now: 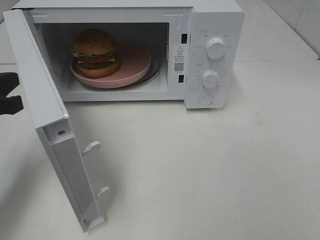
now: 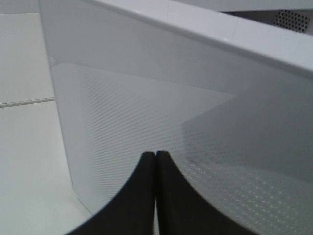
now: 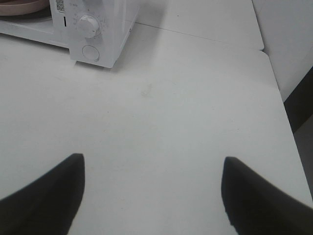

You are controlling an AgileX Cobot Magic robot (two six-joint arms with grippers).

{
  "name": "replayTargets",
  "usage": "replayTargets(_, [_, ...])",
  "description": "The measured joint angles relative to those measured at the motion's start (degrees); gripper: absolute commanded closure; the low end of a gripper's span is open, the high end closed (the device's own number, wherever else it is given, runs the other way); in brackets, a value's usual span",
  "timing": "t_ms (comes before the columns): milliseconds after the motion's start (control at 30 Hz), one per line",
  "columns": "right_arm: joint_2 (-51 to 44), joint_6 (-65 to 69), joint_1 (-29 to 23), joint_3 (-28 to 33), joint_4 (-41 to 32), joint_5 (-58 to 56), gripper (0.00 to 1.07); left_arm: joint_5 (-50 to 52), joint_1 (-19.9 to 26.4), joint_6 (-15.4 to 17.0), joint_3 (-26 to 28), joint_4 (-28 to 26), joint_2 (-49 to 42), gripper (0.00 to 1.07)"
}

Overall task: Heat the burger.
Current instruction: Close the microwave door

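So the burger (image 1: pixel 96 52) is sitting inside the white microwave (image 1: pixel 215 20), on a pink plate (image 1: pixel 135 62), over toward the left half of that plate. The microwave door (image 1: pixel 45 100) is standing wide open, sticking out toward the front on the left side. The left fingers (image 2: pixel 146 196) are pressing tight together with nothing between them, hovering right by the outer face of the door with the tips pointing at its dotted window. Honestly can't tell if they're actually touching it. The right fingers (image 3: pixel 49 196) are spreading wide and holding nothing, hanging over bare worktop (image 3: pixel 161 98) well apart from the microwave, facing its control-panel corner. On that panel, right of the opening, an upper knob (image 1: pixel 215 48), a lower knob (image 1: pixel 210 79) and a round button (image 1: pixel 205 99) are lining up top to bottom.
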State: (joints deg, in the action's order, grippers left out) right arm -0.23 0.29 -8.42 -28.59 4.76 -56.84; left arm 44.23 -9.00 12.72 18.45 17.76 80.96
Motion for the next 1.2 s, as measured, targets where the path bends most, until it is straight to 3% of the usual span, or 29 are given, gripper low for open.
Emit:
replayTargets(33, [0.0, 0.0, 0.0, 0.0, 0.0, 0.0, 0.32, 0.9, -2.6, -1.6, 0.2, -3.2, 1.7, 1.07])
replayTargets(200, [0.0, 0.0, 0.0, 0.0, 0.0, 0.0, 0.32, 1.9, -8.0, -3.5, 1.8, -10.8, 5.5, 1.07])
replayTargets(433, [0.0, 0.0, 0.0, 0.0, 0.0, 0.0, 0.32, 2.6, -14.1, -3.9, 5.5, -13.6, 9.7, 1.07])
replayTargets(633, [0.0, 0.0, 0.0, 0.0, 0.0, 0.0, 0.32, 2.6, -18.7, -5.0, 9.3, -19.1, 12.8, 1.07])
replayTargets(867, [0.0, 0.0, 0.0, 0.0, 0.0, 0.0, 0.32, 2.6, -25.3, -11.1, 16.2, -28.9, 16.3, 1.07])
replayTargets(1200, [0.0, 0.0, 0.0, 0.0, 0.0, 0.0, 0.32, 2.5, -29.6, -14.3, 24.0, -34.3, 20.9, 1.07])
